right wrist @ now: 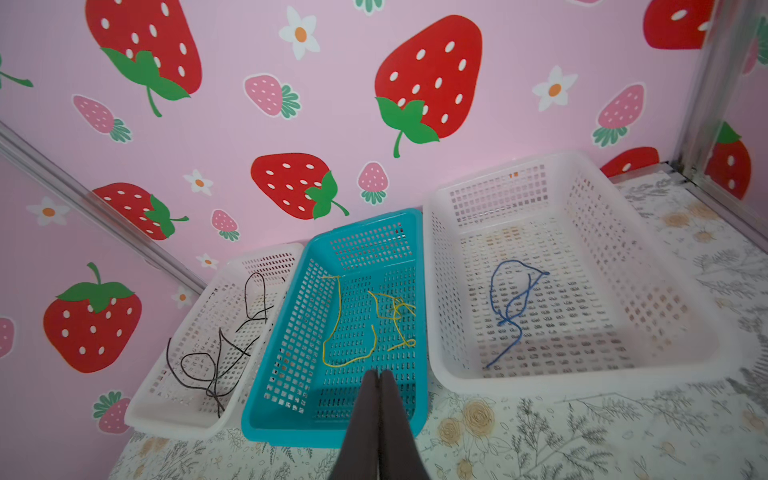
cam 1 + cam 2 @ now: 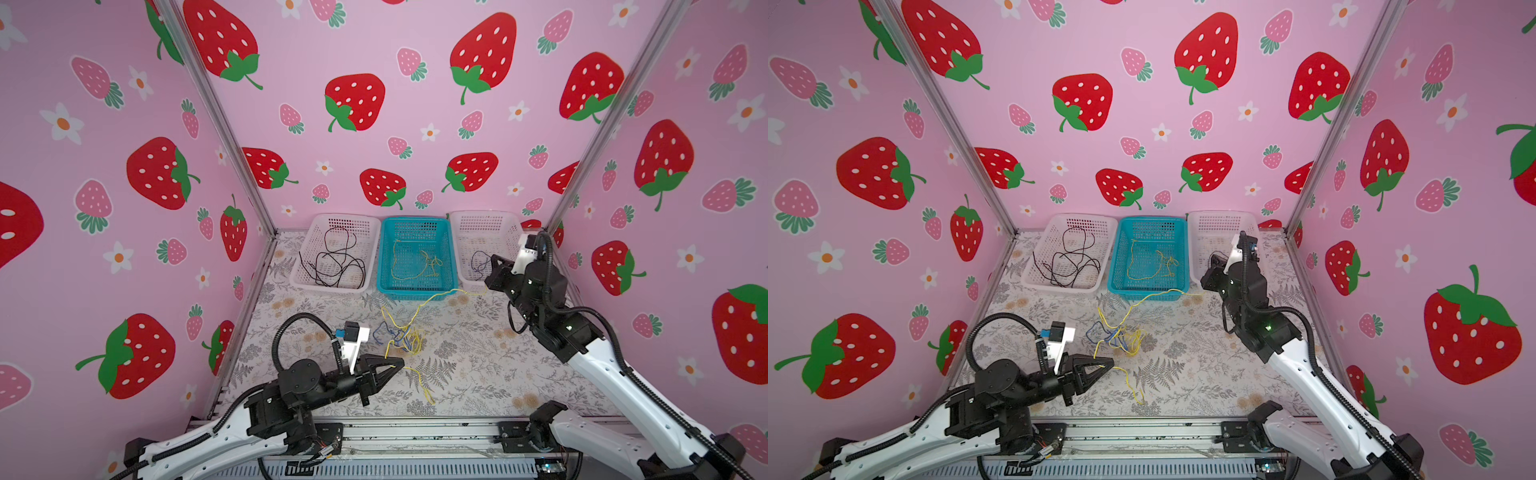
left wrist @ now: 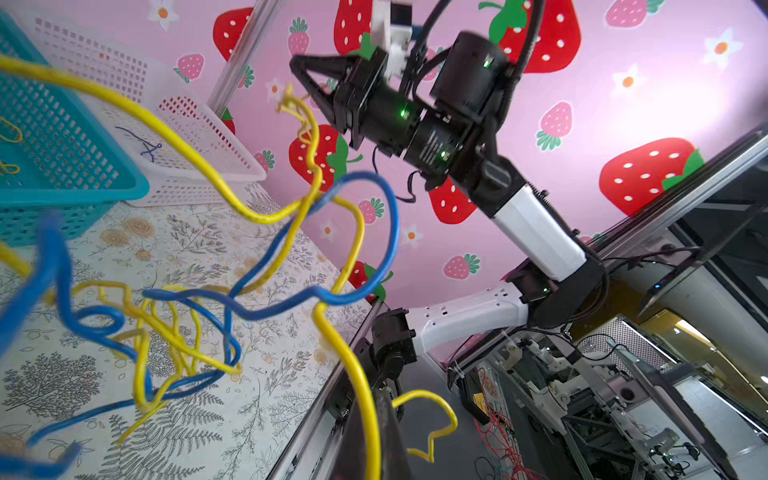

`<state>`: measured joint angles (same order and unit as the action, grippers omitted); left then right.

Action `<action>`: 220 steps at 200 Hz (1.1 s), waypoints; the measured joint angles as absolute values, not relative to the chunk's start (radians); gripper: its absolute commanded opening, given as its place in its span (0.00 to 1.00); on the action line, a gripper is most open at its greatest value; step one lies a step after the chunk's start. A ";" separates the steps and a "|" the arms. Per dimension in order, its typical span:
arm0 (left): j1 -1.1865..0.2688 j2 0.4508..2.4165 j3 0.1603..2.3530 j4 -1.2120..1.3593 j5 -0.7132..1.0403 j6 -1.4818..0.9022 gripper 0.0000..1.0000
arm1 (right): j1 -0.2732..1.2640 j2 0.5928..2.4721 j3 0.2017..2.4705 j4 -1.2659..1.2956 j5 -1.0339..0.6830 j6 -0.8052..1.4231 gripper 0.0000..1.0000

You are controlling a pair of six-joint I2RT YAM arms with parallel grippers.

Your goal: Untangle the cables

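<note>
L claw (image 2: pixel 395 365) clamped on yellow cable (image 3: pixel 266 218): thin, pliant, kinked. Long run lifts off table (image 2: pixel 478 374), diag. toward far right, to R claw (image 1: pixel 378 373), shut on its end. Blue cable (image 3: pixel 395 224) looped thru yellow; knot mid-table, betw. my claws.

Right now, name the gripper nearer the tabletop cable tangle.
Left. The left gripper sits beside the tangle, on its near side; the right gripper hangs farther off, by the right-hand white basket.
</note>
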<state>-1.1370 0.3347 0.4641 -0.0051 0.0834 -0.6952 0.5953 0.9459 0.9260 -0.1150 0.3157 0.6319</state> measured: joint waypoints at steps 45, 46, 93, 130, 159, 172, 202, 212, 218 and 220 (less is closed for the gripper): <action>-1.136 0.216 0.522 -0.227 0.070 -0.674 0.00 | 0.508 0.849 0.796 -0.152 0.298 0.669 0.00; -1.136 0.217 0.523 -0.230 0.070 -0.674 0.00 | 0.504 0.848 0.792 -0.152 0.295 0.670 0.00; -1.136 0.332 0.611 -0.406 0.080 -0.639 0.00 | 0.327 0.803 0.678 -0.216 0.218 0.688 0.00; -1.128 0.434 0.675 -0.538 0.033 -0.604 0.00 | 0.156 0.733 0.679 -0.258 0.120 0.682 0.00; -1.050 0.509 0.679 -0.610 0.023 -0.595 0.00 | 0.071 0.702 0.719 -0.299 0.044 0.698 0.00; -0.978 0.545 0.669 -0.606 0.058 -0.599 0.00 | 0.028 0.689 0.749 -0.305 -0.012 0.715 0.00; -0.858 0.599 0.619 -0.590 0.136 -0.609 0.00 | 0.001 0.681 0.846 -0.320 -0.102 0.748 0.00; -0.833 0.621 0.614 -0.591 0.145 -0.610 0.00 | 0.000 0.672 0.871 -0.322 -0.124 0.759 0.00; -0.819 0.637 0.614 -0.587 0.154 -0.609 0.00 | 0.000 0.668 0.883 -0.323 -0.137 0.763 0.00; -0.816 0.641 0.614 -0.585 0.155 -0.609 0.00 | -0.001 0.667 0.886 -0.323 -0.143 0.764 0.00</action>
<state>-0.8162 0.6415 0.6136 -0.5854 0.1555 -0.6094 -0.0006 0.6666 0.8856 -0.3225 -0.1432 0.7635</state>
